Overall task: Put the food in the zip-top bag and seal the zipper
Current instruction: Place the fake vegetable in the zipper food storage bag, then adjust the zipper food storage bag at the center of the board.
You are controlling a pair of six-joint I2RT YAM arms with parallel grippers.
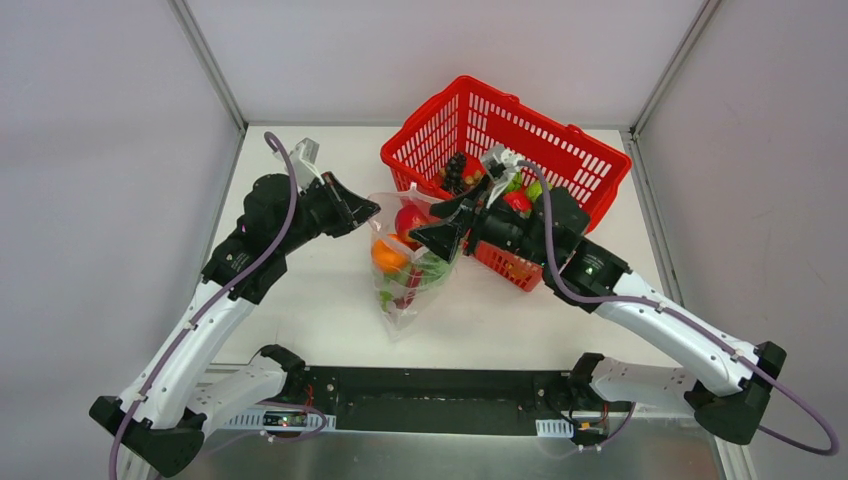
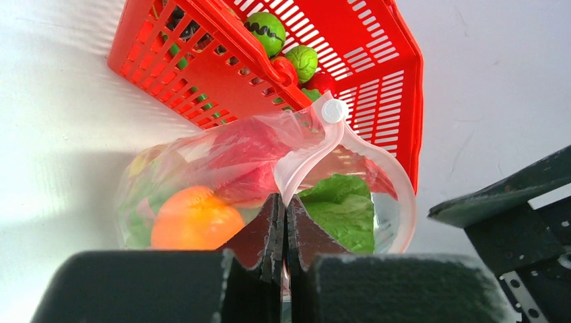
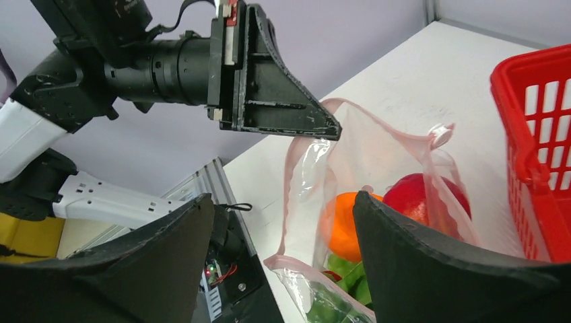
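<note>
The clear zip-top bag stands on the table beside the basket, its mouth open. In it are a round red fruit, an orange piece and green leaves. My left gripper is shut on the bag's pink zipper strip at the left end of the mouth, holding it up. The white slider sits at the far end. My right gripper is open, its jaws wide apart on either side of the mouth edge, touching nothing. The orange piece and red fruit show between them.
A red plastic basket stands right behind the bag with several toy items in it, among them green round pieces. The table's back and side walls are close. The right arm reaches across the basket's front corner.
</note>
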